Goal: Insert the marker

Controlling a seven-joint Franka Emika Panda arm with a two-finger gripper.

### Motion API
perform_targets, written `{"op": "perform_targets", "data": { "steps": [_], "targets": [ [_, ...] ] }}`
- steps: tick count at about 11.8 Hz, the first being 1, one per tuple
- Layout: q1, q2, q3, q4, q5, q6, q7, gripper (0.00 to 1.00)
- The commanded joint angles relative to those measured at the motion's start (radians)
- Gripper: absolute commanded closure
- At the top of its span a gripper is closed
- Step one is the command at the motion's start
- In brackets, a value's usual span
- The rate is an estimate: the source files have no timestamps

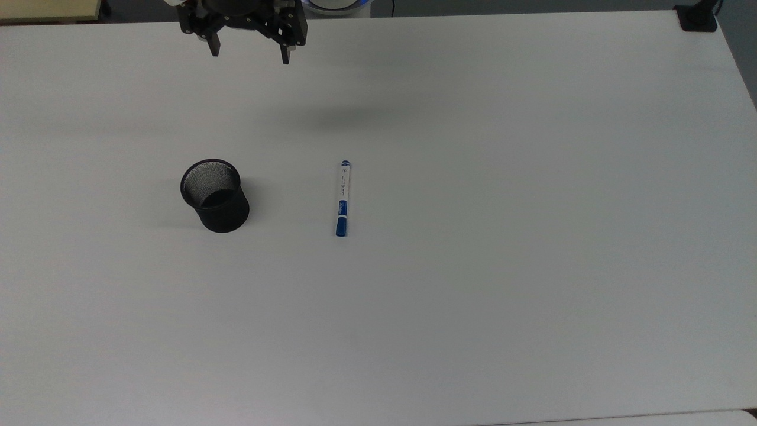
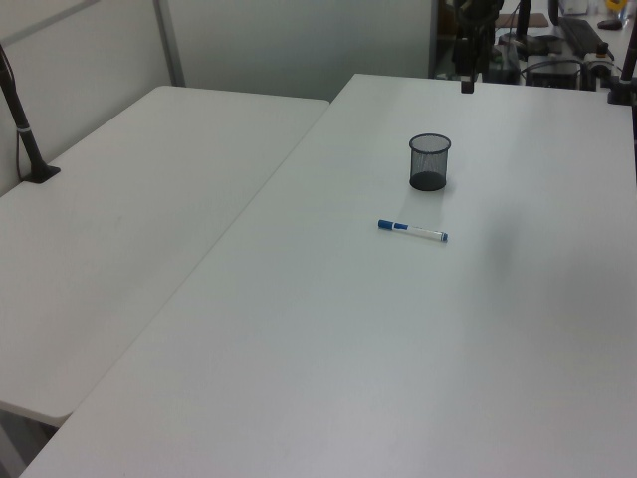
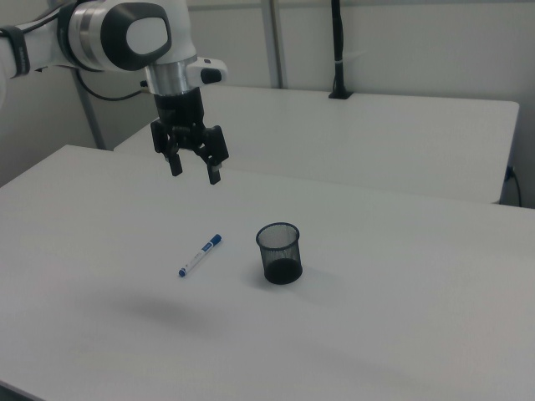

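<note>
Hovering high with fingers (image 3: 175, 164) spread and empty, we see the marker (image 1: 342, 198) flat on the table (image 1: 532, 236), well apart from the mesh cup (image 1: 214, 194), its long axis running up-down in the top view.

The white arm (image 3: 117, 38) reaches in from the right view's upper left, wrist pointing straight down. Its black hand (image 3: 194, 174) hangs high above the worktop (image 3: 401, 334), fingers (image 3: 214, 175) spread apart, gripping nothing.

The top view's upper edge cuts off the gripper (image 1: 250, 58) above its fingers (image 1: 214, 47).
</note>
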Motion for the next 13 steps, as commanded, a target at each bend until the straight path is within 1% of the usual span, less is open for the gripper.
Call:
{"op": "perform_targets", "data": {
  "steps": [1, 8, 10, 12, 13],
  "targets": [
    [0.030, 0.055, 0.012, 0.007, 0.003, 0.013, -0.009, 0.00],
    [0.035, 0.058, 0.012, 0.005, 0.005, 0.014, -0.011, 0.00],
    [0.035, 0.089, 0.012, 0.008, 0.057, 0.027, -0.009, 0.00],
    [0.035, 0.109, 0.012, -0.005, 0.104, 0.121, -0.001, 0.00],
    [0.036, 0.143, 0.012, 0.002, 0.108, 0.131, 0.000, 0.04]
  ]
}}
